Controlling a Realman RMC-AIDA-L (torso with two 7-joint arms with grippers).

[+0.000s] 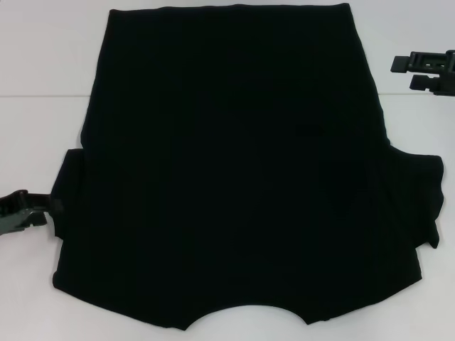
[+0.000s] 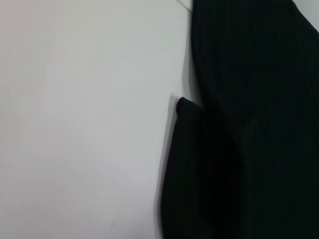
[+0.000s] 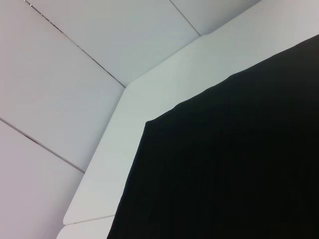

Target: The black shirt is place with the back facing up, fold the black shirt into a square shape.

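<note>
The black shirt point(image 1: 238, 170) lay spread flat on the white desk point(image 1: 43, 64), filling most of the frame, its neckline at the bottom edge. At lower left the left end effector point(image 1: 32, 210) met the sleeve edge; it was partly open; whether closing, I cannot tell. At upper right the right end effector point(image 1: 416, 72) hung open, holding nothing, apart from the shirt.

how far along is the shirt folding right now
Barely begun. Done: the black shirt lies spread flat on the white table, collar toward the robot, no lettering showing. In hand: the left claw sits at the left sleeve's edge, though a grip can't be confirmed; the right claw hovers off the far right corner, holding nothing. Left: every fold, though both sleeves are partly tucked in at the sides.
</note>
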